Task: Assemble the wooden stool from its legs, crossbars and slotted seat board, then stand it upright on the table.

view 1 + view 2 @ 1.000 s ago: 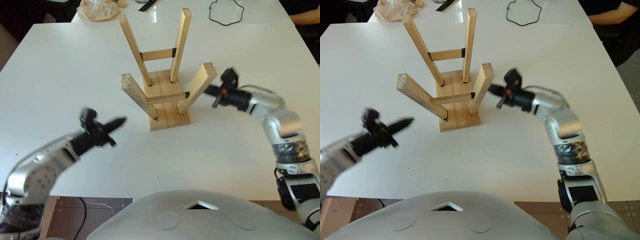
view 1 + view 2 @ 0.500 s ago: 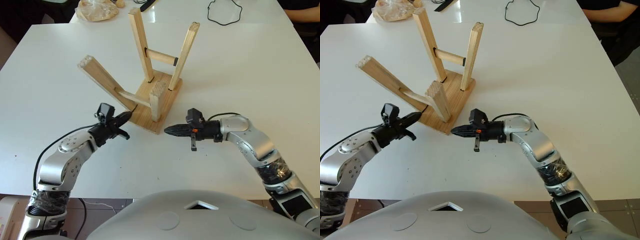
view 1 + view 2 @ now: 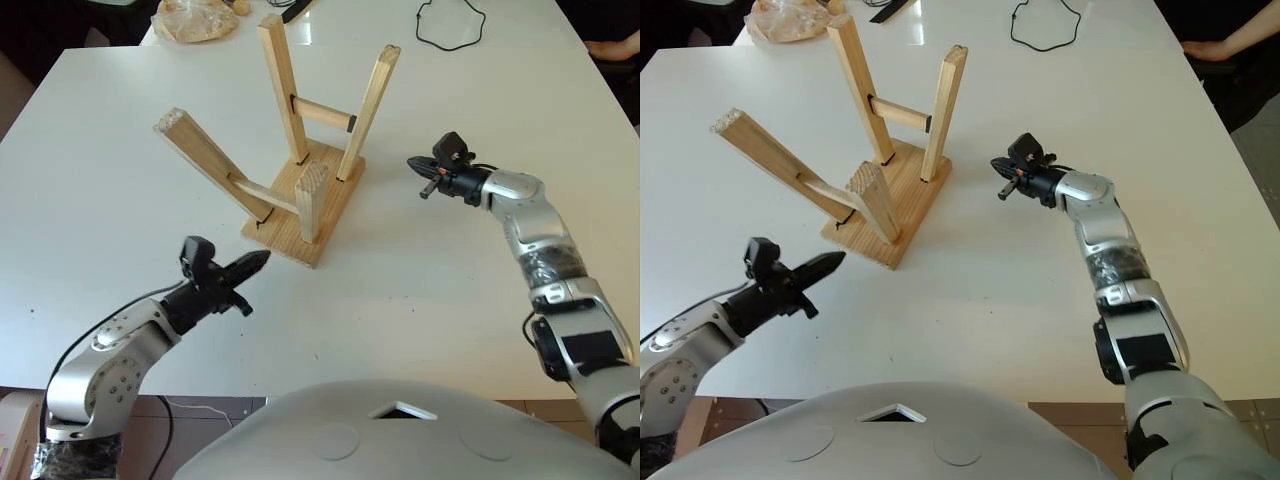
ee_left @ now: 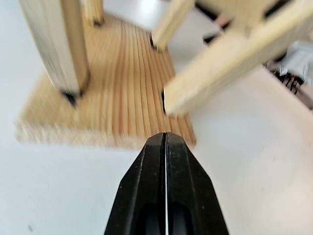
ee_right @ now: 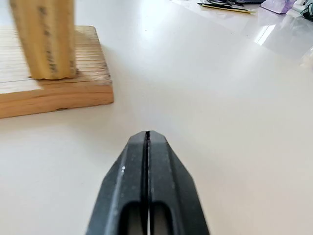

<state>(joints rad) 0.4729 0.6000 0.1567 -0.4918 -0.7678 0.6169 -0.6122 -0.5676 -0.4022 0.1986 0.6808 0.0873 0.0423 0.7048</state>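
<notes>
The wooden stool rests upside down on its slotted seat board, four legs pointing up and outward, crossbars joining them. My left gripper is shut and holds nothing, hovering just off the seat board's near corner. In the left wrist view its shut tip points at the board's edge. My right gripper is shut and holds nothing, a short way to the right of the board. The right wrist view has its tip above bare table with the board's corner beyond.
The white table has free room on both sides of the stool. A crumpled plastic bag lies at the far left edge, and a black cable at the far right. A person's hand rests at the table's far right edge.
The stool was turned and shifted left a second ago and has kept still since. My right gripper pulled away from the board's front to its right side. My left gripper drew back toward me.
</notes>
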